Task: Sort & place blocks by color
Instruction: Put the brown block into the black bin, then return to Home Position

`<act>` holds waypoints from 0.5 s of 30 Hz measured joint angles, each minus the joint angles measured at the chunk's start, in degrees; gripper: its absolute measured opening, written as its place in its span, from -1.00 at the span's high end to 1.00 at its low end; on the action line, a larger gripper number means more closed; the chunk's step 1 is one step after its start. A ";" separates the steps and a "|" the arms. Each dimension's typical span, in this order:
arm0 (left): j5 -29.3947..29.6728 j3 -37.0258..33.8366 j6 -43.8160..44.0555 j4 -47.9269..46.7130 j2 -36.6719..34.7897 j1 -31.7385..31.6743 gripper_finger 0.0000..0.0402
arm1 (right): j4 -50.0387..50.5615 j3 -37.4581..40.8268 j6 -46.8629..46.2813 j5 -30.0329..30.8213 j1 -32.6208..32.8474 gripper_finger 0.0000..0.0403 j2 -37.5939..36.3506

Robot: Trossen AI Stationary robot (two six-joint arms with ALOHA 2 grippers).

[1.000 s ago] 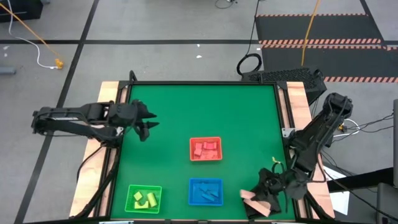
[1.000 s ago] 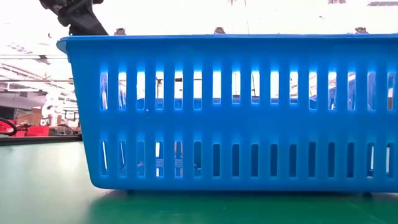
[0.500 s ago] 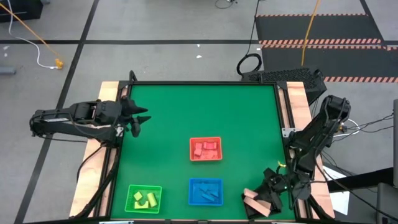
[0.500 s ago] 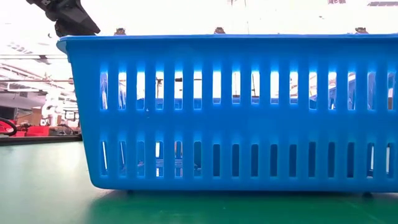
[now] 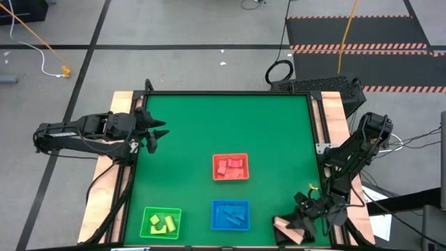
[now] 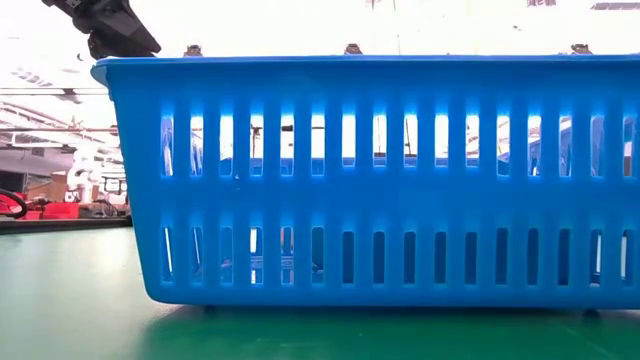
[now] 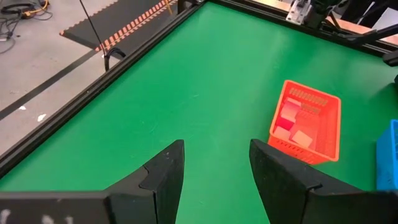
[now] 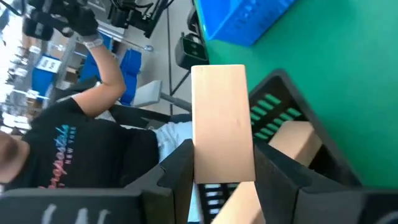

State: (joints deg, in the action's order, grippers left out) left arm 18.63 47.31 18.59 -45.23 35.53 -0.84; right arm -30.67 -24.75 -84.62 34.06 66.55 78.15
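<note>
My right gripper hovers at the table's near right corner, shut on a plain tan bar. Below it, the black tray holds more tan blocks, which show in the high view as tan blocks. Red blocks lie in the red tray. Blue blocks lie in the blue tray, and yellow blocks in the green tray. My left gripper waits open above the table's left edge, also seen as left gripper. My right gripper pinches the tan bar between its two fingers, one on each long side of the bar's near half. The bar lies along the fingers and sticks out past their tips, over the black tray. Whether it touches the tray I cannot tell.
The blue tray's slotted wall fills the low view, with the left arm above its corner. A person in a black shirt stands beyond the table's near edge. Bare green mat covers the far half.
My left gripper has drawn back toward the table's left edge and then kept still. My right gripper has shifted slightly toward the near edge over the black tray, the tan bar still between its fingers.
</note>
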 joint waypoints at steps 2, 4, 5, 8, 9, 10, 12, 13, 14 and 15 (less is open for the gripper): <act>0.00 0.00 0.02 0.01 0.02 0.00 0.08 | -1.00 0.00 -1.30 0.12 0.33 0.35 -0.02; 0.00 0.00 0.04 0.02 0.02 0.00 0.08 | -1.63 0.00 -1.84 0.19 0.38 0.30 -0.04; 0.00 0.00 0.07 0.02 0.02 0.00 0.08 | -1.93 0.00 -1.88 0.25 0.38 0.27 -0.04; -0.01 0.00 0.56 0.02 0.02 0.00 0.08 | -2.98 0.00 -1.82 0.32 0.32 0.17 -0.04; 0.00 0.00 0.61 0.04 0.02 0.00 0.08 | -3.24 0.00 -1.81 0.33 0.32 0.14 -0.04; -0.01 0.00 0.61 0.02 0.02 0.00 0.08 | -3.53 0.00 -1.71 0.33 0.32 0.11 -0.04; -0.02 0.00 0.61 0.02 0.02 0.00 0.08 | -4.40 0.00 -1.19 0.17 0.36 0.06 -0.04; -0.02 0.00 0.61 0.02 0.02 0.00 0.08 | -4.91 0.00 -0.67 -0.48 0.41 0.03 -0.04; -0.02 0.00 0.63 0.02 0.02 0.00 0.08 | -5.50 0.00 0.06 -1.71 0.50 0.01 -0.04; -0.02 0.00 0.69 0.02 0.02 0.00 0.08 | -6.18 0.00 1.12 -3.09 0.60 -0.01 -0.04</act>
State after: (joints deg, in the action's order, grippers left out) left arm 18.61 47.31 19.28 -45.21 35.55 -0.84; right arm -36.85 -24.75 -83.49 30.98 67.16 78.11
